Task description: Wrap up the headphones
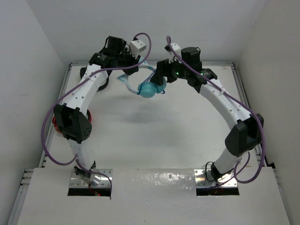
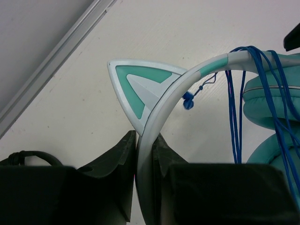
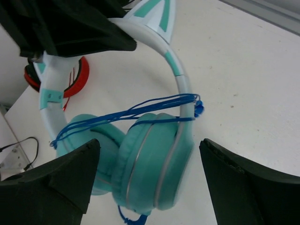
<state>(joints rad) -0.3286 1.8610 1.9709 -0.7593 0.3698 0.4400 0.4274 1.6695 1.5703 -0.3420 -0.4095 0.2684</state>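
The teal headphones [image 1: 149, 89] hang in the air at the back middle of the table. My left gripper [image 2: 145, 140] is shut on the pale headband just below a cat ear [image 2: 136, 89]. A thin blue cable [image 3: 131, 112] is wound in several loops across the headband and over the earcups [image 3: 150, 168], with its blue plug [image 2: 188, 100] dangling by the band. My right gripper [image 3: 149, 145] is open, with one finger on each side of the earcups and touching neither. In the top view the right gripper [image 1: 160, 80] sits just right of the earcups.
Red headphones [image 3: 77, 79] lie on the table by the left arm, also in the top view [image 1: 57, 123]. A metal rail [image 2: 61, 51] runs along the table's left edge. A dark looped thing [image 2: 28, 157] lies behind my left fingers.
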